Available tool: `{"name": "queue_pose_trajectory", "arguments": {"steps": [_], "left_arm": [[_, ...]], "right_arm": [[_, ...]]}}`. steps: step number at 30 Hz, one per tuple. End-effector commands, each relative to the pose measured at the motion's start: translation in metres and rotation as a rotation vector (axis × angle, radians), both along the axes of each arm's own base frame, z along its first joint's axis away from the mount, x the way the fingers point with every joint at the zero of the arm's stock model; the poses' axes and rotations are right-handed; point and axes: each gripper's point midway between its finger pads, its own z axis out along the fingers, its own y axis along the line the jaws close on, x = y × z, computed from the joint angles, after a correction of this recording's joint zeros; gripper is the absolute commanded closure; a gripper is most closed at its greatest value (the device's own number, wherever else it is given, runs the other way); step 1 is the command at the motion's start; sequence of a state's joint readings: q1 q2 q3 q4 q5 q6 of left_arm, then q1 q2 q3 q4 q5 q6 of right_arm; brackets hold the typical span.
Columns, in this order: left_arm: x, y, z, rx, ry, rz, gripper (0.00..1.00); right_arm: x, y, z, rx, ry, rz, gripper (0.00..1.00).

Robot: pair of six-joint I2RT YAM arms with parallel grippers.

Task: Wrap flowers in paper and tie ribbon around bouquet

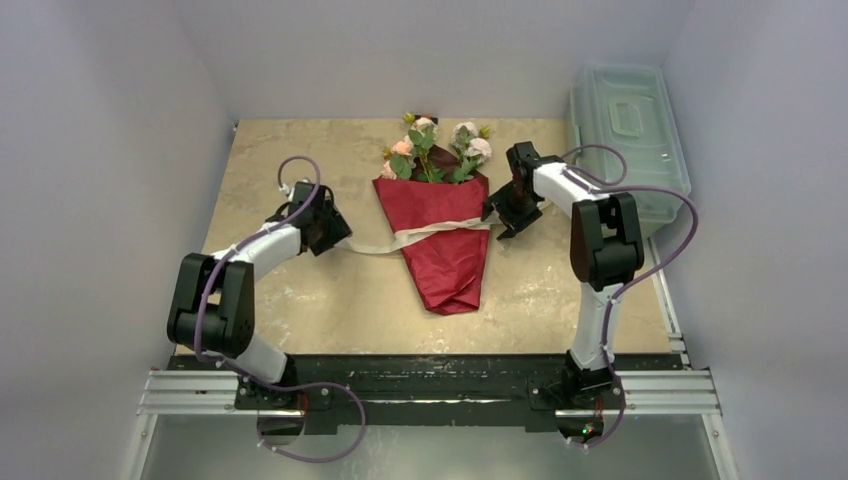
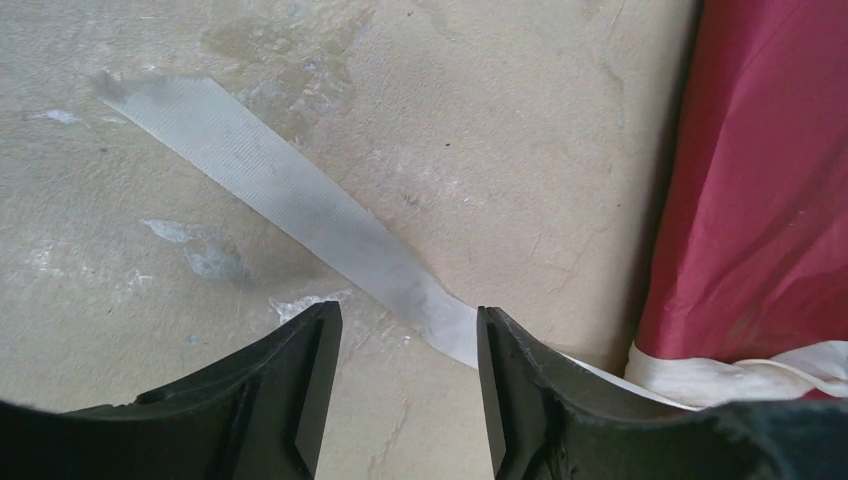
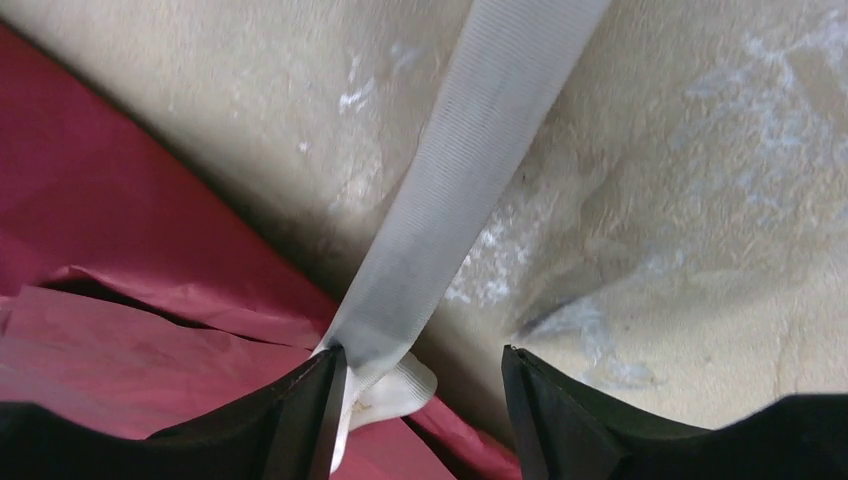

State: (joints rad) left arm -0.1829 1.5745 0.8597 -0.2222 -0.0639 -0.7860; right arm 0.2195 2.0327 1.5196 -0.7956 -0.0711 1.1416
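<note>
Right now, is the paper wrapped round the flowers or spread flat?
Wrapped: the paper forms a cone holding the flowers, ribbon across it.

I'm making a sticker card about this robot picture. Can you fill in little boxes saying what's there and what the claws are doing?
flowers: pink and white blooms poking out of the cone's top
paper: red, wrapped into a cone, lying on the table
ribbon: cream, across the cone's middle, one end trailing to each side
left gripper: open, over the left ribbon end
right gripper: open, at the right ribbon end
box: clear, lidded, far right
</note>
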Motion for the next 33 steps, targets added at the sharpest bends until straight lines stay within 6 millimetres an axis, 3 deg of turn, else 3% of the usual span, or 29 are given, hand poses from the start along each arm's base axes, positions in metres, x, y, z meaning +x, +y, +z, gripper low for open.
{"name": "queue_pose_trajectory", "arguments": {"steps": [1,8,14,17,27,33], "left_arm": [[0.012,0.005,0.04,-0.012,-0.079,0.052,0.43],[0.013,0.002,0.054,-0.037,-0.089,0.051,0.44],[0.013,-0.004,0.058,-0.062,-0.071,0.036,0.44],[0.012,-0.011,0.056,-0.099,-0.058,0.041,0.44],[0.01,-0.044,0.055,-0.204,-0.018,0.043,0.43],[-0.001,-0.068,0.047,-0.412,0.071,0.172,0.42]], "right_arm": [[0.019,-0.002,0.007,0.031,-0.042,-0.068,0.34],[0.03,-0.007,0.026,0.063,-0.121,-0.099,0.36],[0.02,-0.02,0.041,0.078,-0.163,-0.216,0.35],[0.019,-0.027,0.036,0.071,-0.153,-0.269,0.34],[0.029,-0.019,0.004,0.094,-0.085,-0.295,0.33],[0.043,-0.024,-0.002,0.073,-0.113,-0.332,0.34]]}}
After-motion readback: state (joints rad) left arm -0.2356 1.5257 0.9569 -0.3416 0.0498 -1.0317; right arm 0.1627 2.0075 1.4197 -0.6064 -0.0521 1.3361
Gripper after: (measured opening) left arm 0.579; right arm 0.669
